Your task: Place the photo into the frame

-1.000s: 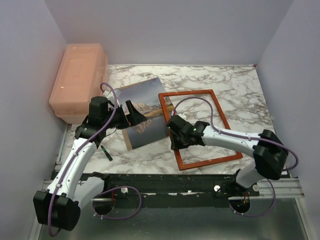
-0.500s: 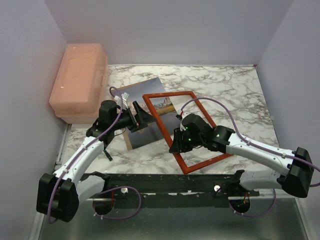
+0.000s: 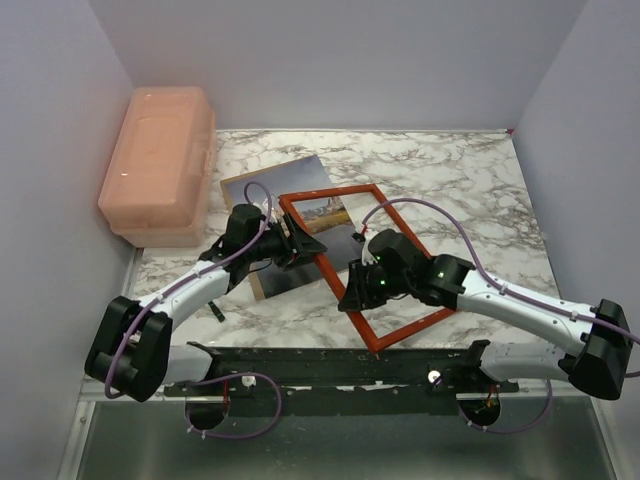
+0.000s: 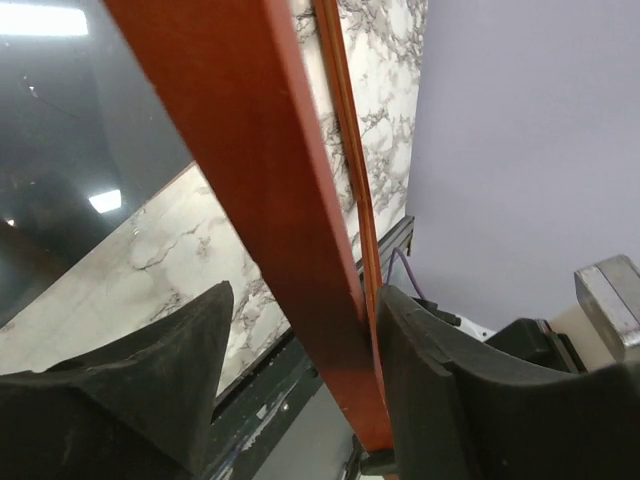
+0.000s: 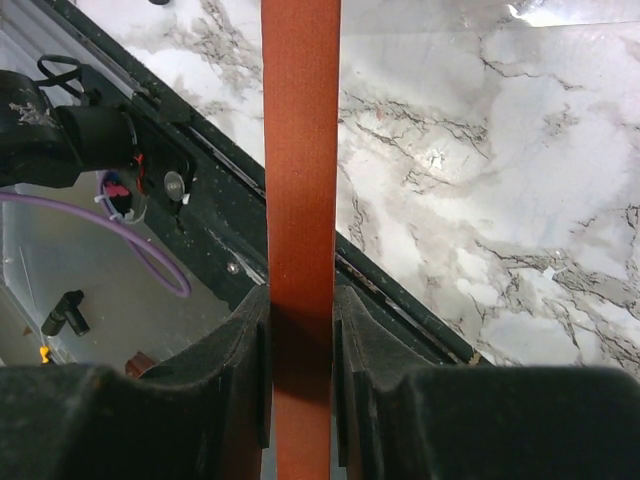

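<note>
Red-orange frame (image 3: 330, 191) is being positioned over the photo (image 3: 265, 190), which is lying partly beneath it. The right gripper (image 3: 352, 295) is pinching its left rail, and the left gripper (image 3: 305, 245) is straddling it half-open. Squaring up seems next.

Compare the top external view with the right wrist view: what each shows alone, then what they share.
Top external alone: the photo, the pink box and the left hand around a rail of the frame. Right wrist alone: the fingers seen close, pressed against both sides of a rail. Shared: the frame, the marble table and the right hand.
</note>
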Available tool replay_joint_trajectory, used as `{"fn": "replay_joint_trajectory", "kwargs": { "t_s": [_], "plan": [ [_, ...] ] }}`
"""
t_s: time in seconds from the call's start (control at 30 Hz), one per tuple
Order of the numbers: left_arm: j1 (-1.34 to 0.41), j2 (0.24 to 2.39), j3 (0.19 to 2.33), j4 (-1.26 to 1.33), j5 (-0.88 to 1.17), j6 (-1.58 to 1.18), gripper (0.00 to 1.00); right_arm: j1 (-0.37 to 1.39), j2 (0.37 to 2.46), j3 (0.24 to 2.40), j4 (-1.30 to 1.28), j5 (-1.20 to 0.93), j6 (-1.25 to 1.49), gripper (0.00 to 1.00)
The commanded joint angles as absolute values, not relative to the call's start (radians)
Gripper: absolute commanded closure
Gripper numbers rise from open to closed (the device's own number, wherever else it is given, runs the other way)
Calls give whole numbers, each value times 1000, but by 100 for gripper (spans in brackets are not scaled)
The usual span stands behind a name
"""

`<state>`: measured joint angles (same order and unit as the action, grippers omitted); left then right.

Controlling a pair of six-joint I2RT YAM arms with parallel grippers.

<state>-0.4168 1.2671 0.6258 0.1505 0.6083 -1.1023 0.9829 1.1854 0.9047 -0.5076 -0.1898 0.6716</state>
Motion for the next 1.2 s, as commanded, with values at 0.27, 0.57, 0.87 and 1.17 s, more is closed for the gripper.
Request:
{"fn": "replay_joint_trajectory", "kwargs": {
  "t_s": [0.27, 0.57, 0.87, 1.17],
  "plan": [
    [-429, 1264, 593, 232, 544, -1140, 86, 992, 1158, 896, -456, -221, 660, 95],
    [-433, 1200, 586, 220, 527, -1155, 100, 991, 1113, 946, -498, -90, 675, 26],
    [-449, 1062, 683, -41, 399, -1067, 100, 997, 1166, 1147, -651, 161, 688, 0],
    [-449, 991, 746, -179, 329, -1058, 100, 1254, 1464, 1498, -945, 615, 745, 0]
  ]
}}
